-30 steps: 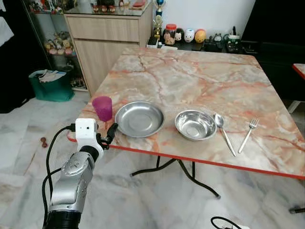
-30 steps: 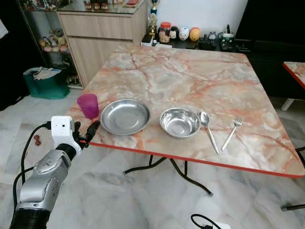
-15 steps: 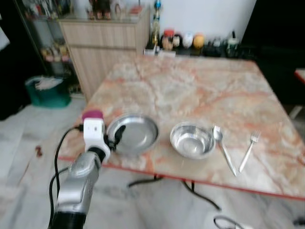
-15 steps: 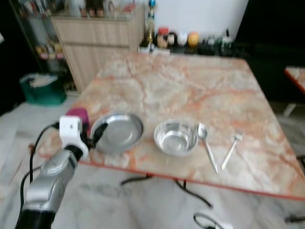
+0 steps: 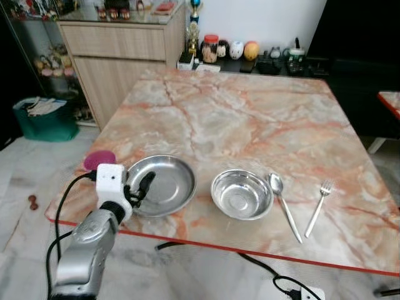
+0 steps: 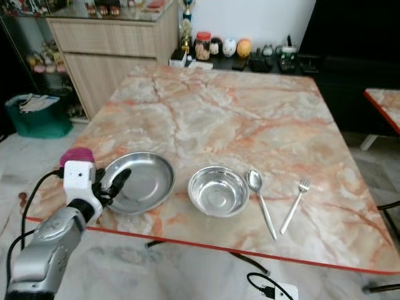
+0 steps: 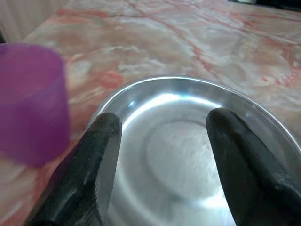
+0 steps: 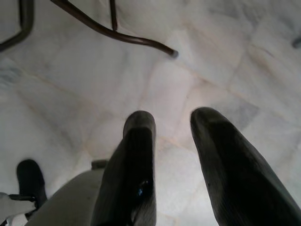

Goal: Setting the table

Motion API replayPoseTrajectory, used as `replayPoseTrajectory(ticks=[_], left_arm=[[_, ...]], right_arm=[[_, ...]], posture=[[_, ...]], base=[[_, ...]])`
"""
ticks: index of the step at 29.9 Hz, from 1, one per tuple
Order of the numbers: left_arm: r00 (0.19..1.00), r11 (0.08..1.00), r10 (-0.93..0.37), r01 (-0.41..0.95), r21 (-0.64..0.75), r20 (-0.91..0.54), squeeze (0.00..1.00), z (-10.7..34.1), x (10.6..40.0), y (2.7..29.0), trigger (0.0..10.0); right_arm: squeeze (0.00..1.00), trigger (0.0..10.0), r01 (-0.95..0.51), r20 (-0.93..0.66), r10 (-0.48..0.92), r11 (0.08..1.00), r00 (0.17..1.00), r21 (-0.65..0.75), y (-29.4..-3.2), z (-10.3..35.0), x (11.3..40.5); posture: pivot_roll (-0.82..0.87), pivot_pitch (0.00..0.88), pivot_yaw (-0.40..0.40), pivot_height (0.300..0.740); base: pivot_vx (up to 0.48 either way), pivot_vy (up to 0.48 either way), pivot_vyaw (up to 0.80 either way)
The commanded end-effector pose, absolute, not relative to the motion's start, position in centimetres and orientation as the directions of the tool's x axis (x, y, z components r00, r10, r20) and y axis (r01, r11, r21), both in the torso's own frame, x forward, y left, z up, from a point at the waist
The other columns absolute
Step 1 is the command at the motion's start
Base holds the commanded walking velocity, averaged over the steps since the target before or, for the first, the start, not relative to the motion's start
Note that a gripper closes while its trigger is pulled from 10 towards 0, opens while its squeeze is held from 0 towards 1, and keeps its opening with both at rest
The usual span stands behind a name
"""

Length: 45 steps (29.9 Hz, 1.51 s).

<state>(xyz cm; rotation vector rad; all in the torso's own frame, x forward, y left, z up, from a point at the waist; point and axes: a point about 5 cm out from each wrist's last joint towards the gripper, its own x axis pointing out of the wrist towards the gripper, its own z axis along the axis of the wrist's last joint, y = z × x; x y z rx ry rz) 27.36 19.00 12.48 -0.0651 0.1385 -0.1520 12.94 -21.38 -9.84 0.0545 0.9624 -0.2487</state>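
Head camera first: marble table [image 5: 262,119] with a red edge, and along its near side there's a steel plate [image 5: 164,184], a steel bowl [image 5: 242,194] at 3 o'clock from the plate, then a spoon [image 5: 282,203] just beside the bowl and a fork [image 5: 317,206] further out at 3 o'clock. A purple cup [image 5: 99,159] sits at about 9 o'clock from the plate, partly hidden behind the wrist's white camera box. The left gripper [image 5: 142,186] hangs at the plate's near-left rim. A wooden cabinet [image 5: 125,47] stands past the table at 11 o'clock, with a green bin [image 5: 39,119] on the floor next to it.

Left wrist cam: the two black fingers [image 7: 94,165] are spread apart, nothing between them, sitting just over the plate's rim with the dish showing in the gap. The cup is right beside one finger, can't tell if they touch.

Right wrist cam: right gripper [image 8: 171,141] points down at the marble floor [image 8: 225,61], fingers parted and holding nothing, table legs [image 8: 117,35] visible beyond.
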Motion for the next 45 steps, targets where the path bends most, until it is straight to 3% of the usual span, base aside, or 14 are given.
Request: replayPoseTrajectory(ticks=[1,6,18,42,44,45], left_arm=[[0.981,0.988,-0.142,0.133,-0.073,-0.133,0.00,12.9,27.1,19.3,10.0],[0.974,0.998,-0.052,0.041,-0.054,-0.221,0.00,12.7,26.3,20.2,10.0],[0.945,0.982,0.060,-0.114,-0.151,-0.323,0.00,12.9,28.0,20.2,10.0],[0.938,0.978,0.069,-0.130,-0.160,-0.341,0.00,13.1,28.1,20.2,10.0],[0.869,0.975,0.110,-0.189,-0.120,-0.482,0.00,11.7,28.2,20.0,10.0],[0.869,0.975,0.110,-0.189,-0.120,-0.482,0.00,11.7,28.2,20.0,10.0]], right_arm=[[0.00,10.0,0.233,-0.823,-0.180,0.971,0.539,-0.059,-21.2,-9.9,12.8],[0.00,10.0,0.226,-0.831,-0.174,0.972,0.529,-0.060,-20.9,-10.1,12.6],[0.00,10.0,0.205,-0.839,-0.156,0.977,0.522,-0.054,-20.5,-10.1,13.0],[0.00,10.0,0.205,-0.840,-0.155,0.977,0.521,-0.053,-20.5,-10.1,13.0],[0.00,10.0,0.188,-0.842,-0.140,0.981,0.521,-0.046,-20.6,-9.9,13.5],[0.00,10.0,0.188,-0.842,-0.140,0.981,0.521,-0.046,-20.6,-9.9,13.5]], posture=[[0.07,0.000,-0.036,0.740],[0.08,0.000,-0.040,0.740],[0.09,0.000,-0.038,0.740],[0.09,0.000,-0.038,0.740],[0.11,0.000,-0.060,0.740],[0.11,0.000,-0.060,0.740]], base=[[0.000,0.000,0.00],[0.000,0.000,0.00],[0.000,0.000,0.00],[0.000,0.000,0.00],[0.000,0.000,0.00],[0.000,0.000,0.00]])
